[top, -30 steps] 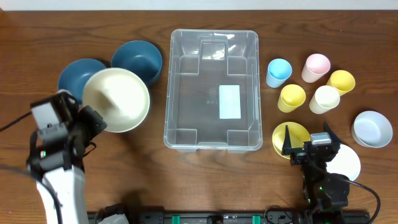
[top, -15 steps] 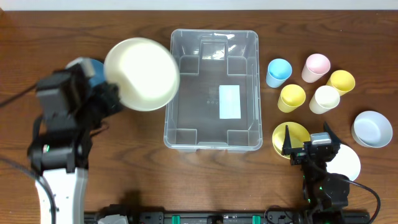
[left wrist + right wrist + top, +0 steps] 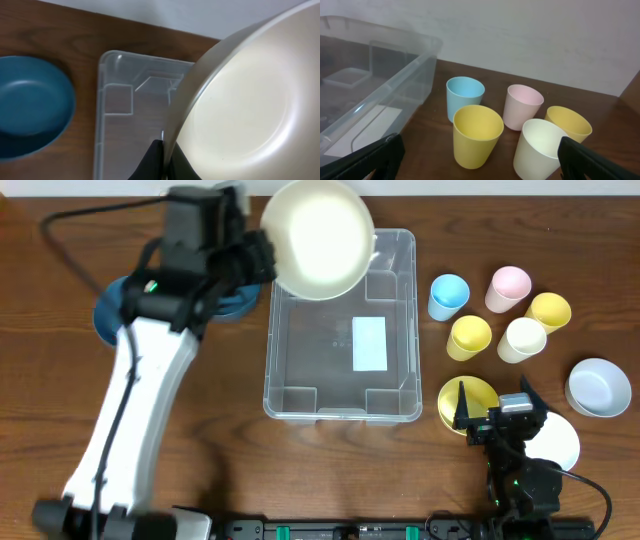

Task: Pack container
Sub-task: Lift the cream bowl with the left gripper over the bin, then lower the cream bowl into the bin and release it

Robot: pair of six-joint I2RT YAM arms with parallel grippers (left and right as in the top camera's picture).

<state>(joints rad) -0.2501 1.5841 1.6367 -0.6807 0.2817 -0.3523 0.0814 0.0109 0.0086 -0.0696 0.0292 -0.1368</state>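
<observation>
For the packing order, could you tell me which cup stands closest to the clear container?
The light blue cup, the only blue one; it stands at the end of the group beside the container.

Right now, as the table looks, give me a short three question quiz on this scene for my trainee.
1. True or false: the container already has a cup inside.
2. The left hand grips which item? A, blue bowl; B, cream bowl; C, pink cup.
3. How many cups stand to the right of the container?
Key: 1 false; 2 B; 3 five.
</observation>
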